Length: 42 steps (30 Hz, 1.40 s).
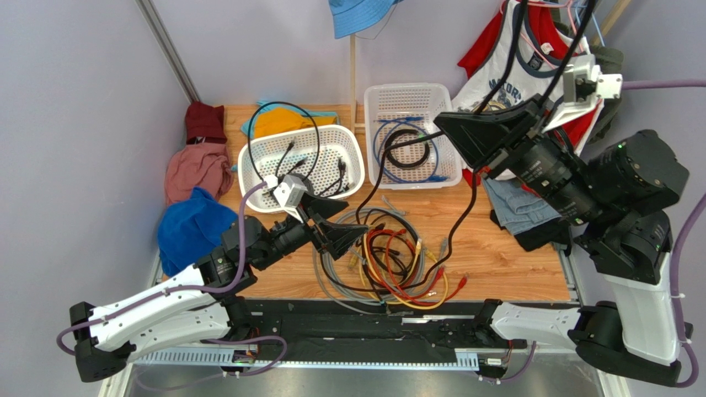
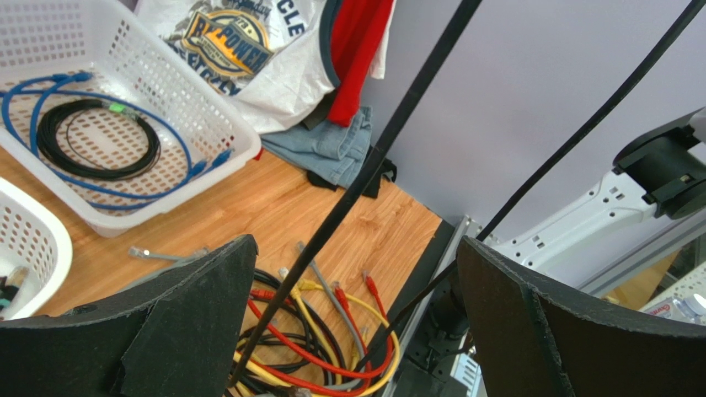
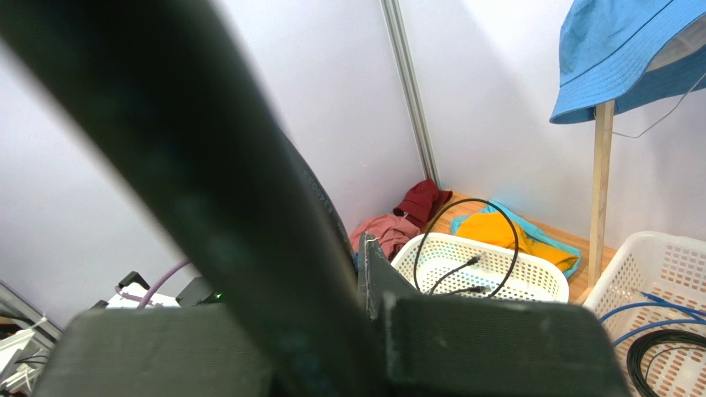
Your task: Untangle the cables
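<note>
The tangle of cables (image 1: 389,265), red, yellow, grey and black, lies on the wooden table near the front edge. My right gripper (image 1: 447,128) is raised high over the right basket and is shut on a black cable (image 1: 466,207) that hangs down into the tangle. In the right wrist view the gripper (image 3: 352,248) is shut, with that cable (image 3: 191,165) blurred close in front. My left gripper (image 1: 344,236) is open, well above the tangle's left side. In the left wrist view the gripper (image 2: 356,244) is open, the taut black cable (image 2: 365,182) runs between its fingers without touching them, and the tangle (image 2: 331,339) lies below.
A white basket (image 1: 257,161) at the back left holds black cables. A second white basket (image 1: 452,107) to its right holds coiled blue and black cables. Clothes lie at the table's left edge (image 1: 195,223) and at its right side (image 1: 514,203). A wooden post (image 1: 353,83) stands between the baskets.
</note>
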Motion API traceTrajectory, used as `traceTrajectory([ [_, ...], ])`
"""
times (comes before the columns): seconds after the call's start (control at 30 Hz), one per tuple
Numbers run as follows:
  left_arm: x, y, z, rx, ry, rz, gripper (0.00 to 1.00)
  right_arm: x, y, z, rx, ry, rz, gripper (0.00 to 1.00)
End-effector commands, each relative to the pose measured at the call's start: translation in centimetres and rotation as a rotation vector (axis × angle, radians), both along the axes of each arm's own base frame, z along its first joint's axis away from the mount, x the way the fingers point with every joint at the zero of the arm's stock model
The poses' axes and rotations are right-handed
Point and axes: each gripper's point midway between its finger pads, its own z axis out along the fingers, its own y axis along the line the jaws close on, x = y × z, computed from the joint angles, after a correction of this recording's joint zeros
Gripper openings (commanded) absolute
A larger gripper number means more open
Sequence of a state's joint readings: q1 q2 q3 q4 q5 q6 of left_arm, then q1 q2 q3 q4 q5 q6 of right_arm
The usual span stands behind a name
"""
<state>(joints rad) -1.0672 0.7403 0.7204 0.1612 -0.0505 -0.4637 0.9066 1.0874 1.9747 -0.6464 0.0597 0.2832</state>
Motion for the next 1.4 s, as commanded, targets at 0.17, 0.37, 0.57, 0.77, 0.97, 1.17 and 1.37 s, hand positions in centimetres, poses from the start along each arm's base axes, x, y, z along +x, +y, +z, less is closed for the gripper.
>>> traceTrajectory([
  [0.17,1.5,-1.3,-0.3,0.007,-0.047,0.037,0.99,-1.8,0.2,2.4,0.114,-0.036,0.089,0.0],
  [0.37,0.7,-5.7,0.5,0.014,-0.07,-0.119,0.99,-3.9,-0.4,5.4,0.172,-0.073,0.169,0.0],
  [0.57,-2.2,-8.9,1.9,-0.038,-0.119,-0.353,0.67,-4.5,-0.4,5.5,0.18,-0.07,0.196,0.0],
  [0.77,-2.5,-6.7,1.2,-0.01,-0.104,-0.306,0.0,-3.5,-1.7,4.1,0.147,-0.075,0.103,0.0],
  [0.97,-7.0,-4.4,4.2,-0.131,-0.161,-0.469,0.03,-1.9,-2.1,2.3,0.123,-0.06,0.017,0.0],
  [1.17,-9.4,-7.0,2.9,-0.074,-0.154,-0.602,0.62,-0.7,-0.3,1.0,0.085,-0.024,0.026,0.0],
  [1.37,-7.8,-11.1,-1.1,0.022,-0.079,-0.541,0.86,-0.1,1.1,-0.2,0.06,0.013,0.05,0.0],
])
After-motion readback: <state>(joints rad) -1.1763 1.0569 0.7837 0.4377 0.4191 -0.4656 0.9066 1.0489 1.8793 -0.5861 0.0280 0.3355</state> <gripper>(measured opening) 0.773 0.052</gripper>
